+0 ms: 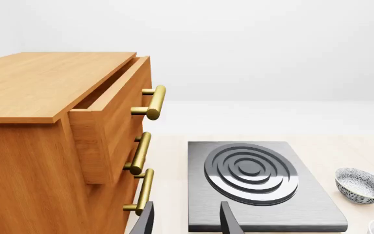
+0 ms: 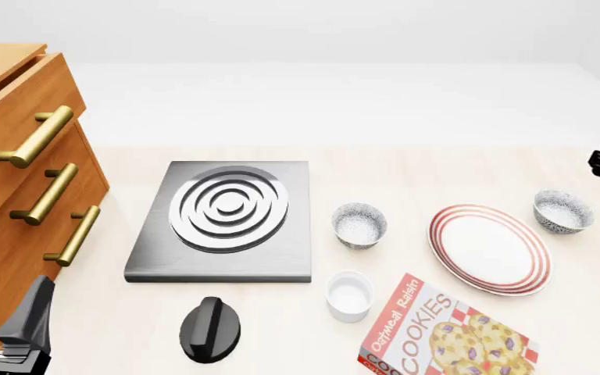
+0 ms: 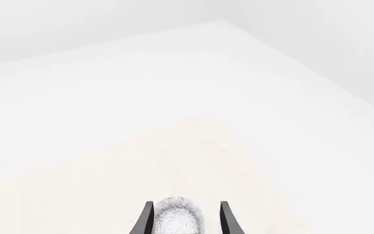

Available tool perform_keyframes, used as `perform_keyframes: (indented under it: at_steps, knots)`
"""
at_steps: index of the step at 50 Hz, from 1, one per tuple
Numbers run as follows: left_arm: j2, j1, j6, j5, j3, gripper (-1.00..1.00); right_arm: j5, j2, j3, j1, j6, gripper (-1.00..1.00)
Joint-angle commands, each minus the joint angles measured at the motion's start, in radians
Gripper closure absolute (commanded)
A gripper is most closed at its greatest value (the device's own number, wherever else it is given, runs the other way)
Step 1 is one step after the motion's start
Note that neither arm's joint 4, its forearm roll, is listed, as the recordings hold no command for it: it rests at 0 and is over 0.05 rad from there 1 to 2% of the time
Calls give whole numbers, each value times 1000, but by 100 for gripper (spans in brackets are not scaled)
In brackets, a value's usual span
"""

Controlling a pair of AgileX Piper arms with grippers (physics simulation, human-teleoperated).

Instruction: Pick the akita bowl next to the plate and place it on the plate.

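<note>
On the right side of the table, front view: akita bowl sits just beside the plate, off its far-right edge, apart from the rim by a thin gap as far as I can tell. Upright, white inside, nothing in it. Plate flat, bare, nothing on it yet.

A 2nd speckled bowl sits between plate and stove, also near the plate but w/ a wider gap; also empty. Plain white cup nearer the camera, empty. Cookie box lies flat at the near edge, black knob in front of the stove.

Right gripper: right wrist view shows both fingers spread wide w/ the akita bowl seen between the tips. It's open, holding nothing. In front view only a black bit of the right arm shows at the right edge, up and right of the bowl. Judgement: still off to the right of the bowl, not yet over it, so the pick is in hand, not yet done.

Left gripper: fingers apart, nothing held, parked low at the near-left by the wooden cabinet, out of the way. Cabinet top drawer is pulled part open; what's inside is hidden.

Next needs: move over the bowl, descend, close on rim, lift, short move over to the plate centre.
</note>
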Motion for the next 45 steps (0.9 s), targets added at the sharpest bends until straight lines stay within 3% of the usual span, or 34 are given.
perform_keyframes:
  at_steps: [1, 45]
  knots:
    - [0, 0, 0, 0, 0, -100, 0, 19, -4, -21, 10, -100]
    - [0, 0, 0, 0, 0, -100, -25, 97, -7, -57, 33, -100]
